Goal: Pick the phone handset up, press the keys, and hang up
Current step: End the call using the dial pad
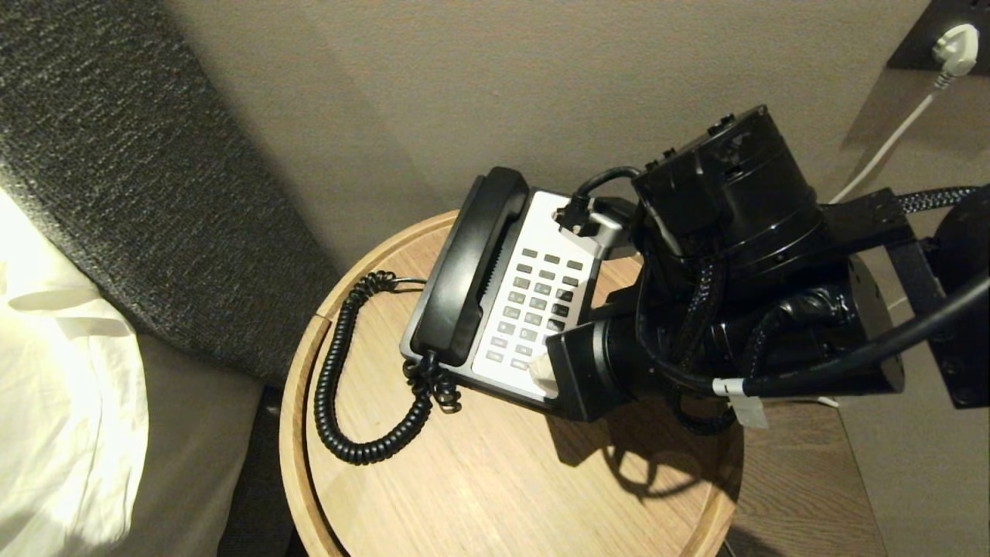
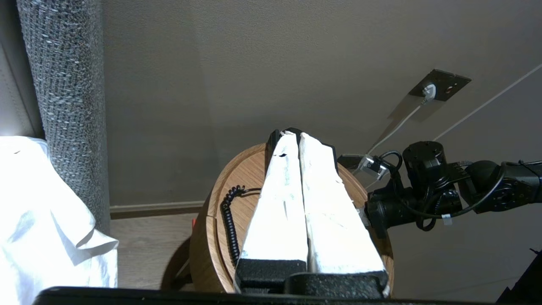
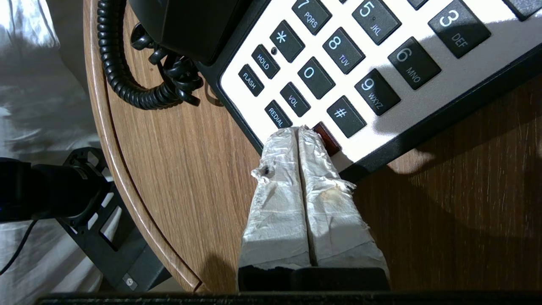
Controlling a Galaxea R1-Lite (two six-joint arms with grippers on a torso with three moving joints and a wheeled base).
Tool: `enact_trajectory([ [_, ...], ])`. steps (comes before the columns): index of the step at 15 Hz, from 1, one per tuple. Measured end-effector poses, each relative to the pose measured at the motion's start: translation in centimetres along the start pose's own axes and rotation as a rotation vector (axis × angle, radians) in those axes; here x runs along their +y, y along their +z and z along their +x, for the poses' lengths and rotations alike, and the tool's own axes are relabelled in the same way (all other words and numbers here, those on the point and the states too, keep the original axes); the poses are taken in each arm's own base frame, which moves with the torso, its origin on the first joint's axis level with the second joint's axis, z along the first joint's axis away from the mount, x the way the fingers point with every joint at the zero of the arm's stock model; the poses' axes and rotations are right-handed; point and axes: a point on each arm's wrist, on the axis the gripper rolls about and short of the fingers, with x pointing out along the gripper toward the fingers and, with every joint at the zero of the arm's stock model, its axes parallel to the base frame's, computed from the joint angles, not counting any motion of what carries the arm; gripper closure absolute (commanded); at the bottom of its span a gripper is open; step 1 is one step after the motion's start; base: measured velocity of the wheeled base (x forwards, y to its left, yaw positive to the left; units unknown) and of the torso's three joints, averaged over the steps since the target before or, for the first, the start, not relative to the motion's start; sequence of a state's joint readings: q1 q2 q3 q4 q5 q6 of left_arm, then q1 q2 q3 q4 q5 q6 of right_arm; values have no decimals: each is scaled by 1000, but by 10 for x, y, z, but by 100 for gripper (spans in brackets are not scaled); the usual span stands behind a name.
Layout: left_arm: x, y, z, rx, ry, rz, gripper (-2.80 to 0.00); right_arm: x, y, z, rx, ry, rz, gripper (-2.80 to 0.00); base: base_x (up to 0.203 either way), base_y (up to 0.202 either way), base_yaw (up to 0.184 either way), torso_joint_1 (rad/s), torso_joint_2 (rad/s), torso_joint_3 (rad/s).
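Observation:
The black phone handset (image 1: 472, 267) lies in its cradle on the left side of the black-and-white phone base (image 1: 545, 220). Its coiled cord (image 1: 332, 379) loops over the round wooden table (image 1: 495, 480). My right gripper (image 3: 299, 129) is shut with nothing held. Its taped tips rest on the near corner of the keypad, beside a red key (image 3: 328, 137) and below the REDIAL key (image 3: 277, 115). In the head view that gripper (image 1: 541, 371) shows at the base's front right corner. My left gripper (image 2: 295, 134) is shut and empty, held back from the table and out of the head view.
A bed with white sheets (image 1: 62, 371) and a grey headboard (image 1: 116, 155) stand left of the table. A wall socket with a white plug (image 1: 955, 46) and its cable is at the back right. The right arm (image 1: 735, 255) hangs over the table's right half.

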State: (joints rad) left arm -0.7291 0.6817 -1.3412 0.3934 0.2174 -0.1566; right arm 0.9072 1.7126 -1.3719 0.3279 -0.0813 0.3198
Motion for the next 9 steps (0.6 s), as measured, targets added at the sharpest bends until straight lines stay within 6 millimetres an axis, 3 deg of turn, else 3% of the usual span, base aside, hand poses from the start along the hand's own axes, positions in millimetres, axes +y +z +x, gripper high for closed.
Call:
enact_trajectory([
  [3,1,-4,-1,11,3,-6,0,0,3,-7,-13,4,5,0,0,0,0,0,0,0],
  [9,3,-15,-6,59,106,-174,0,-1,8,-47,-71,29,12,0,0,0,0,0,0,0],
])
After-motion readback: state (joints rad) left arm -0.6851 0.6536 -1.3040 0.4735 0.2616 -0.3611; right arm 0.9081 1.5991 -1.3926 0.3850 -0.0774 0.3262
